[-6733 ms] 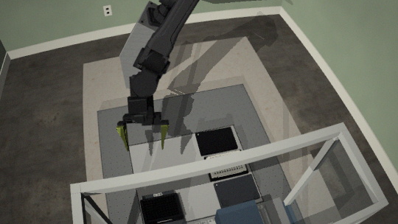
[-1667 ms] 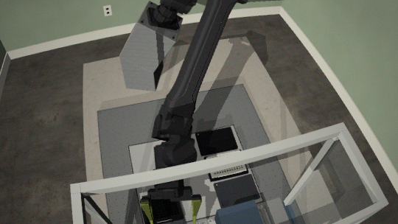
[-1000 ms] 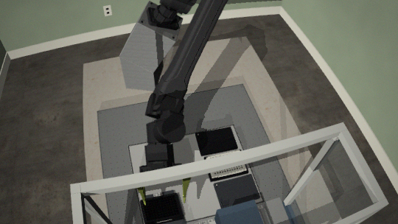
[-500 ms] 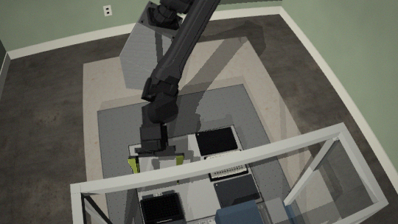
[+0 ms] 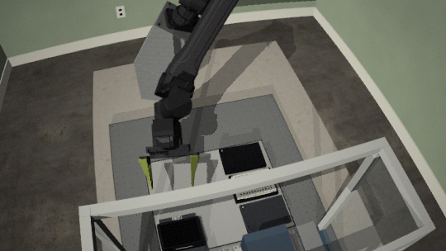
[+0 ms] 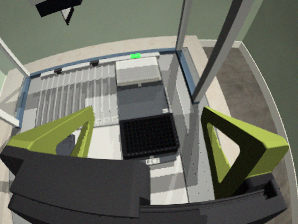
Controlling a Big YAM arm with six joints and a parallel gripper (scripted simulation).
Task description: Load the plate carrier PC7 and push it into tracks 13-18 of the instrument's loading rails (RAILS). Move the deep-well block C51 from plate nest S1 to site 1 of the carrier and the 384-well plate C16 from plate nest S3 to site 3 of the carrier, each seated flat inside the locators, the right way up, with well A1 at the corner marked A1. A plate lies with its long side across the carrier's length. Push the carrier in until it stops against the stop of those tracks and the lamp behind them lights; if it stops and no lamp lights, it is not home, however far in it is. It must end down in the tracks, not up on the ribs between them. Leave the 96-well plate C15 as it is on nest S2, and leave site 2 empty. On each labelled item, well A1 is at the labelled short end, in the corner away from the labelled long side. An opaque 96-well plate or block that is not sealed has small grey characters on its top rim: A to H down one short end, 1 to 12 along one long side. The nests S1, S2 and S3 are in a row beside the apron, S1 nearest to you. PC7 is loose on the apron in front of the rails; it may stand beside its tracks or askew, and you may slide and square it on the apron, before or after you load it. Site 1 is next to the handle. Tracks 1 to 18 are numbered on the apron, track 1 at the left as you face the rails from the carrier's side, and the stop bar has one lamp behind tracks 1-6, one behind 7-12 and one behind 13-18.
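My gripper is open and empty, fingers pointing down over the apron just in front of the carrier's handle end. In the wrist view my gripper frames the carrier PC7, which lies in the right-hand tracks of the rails. A black block sits on the site nearest me, the middle site is bare grey, and a light grey plate sits on the far site. A green lamp is lit behind the carrier. The black block also shows in the top view.
The nests form a row beside the apron: a flat black one, a white plate half hidden by the frame bar, and a dark grey one. A white enclosure frame crosses above the deck. The empty rails lie to the left.
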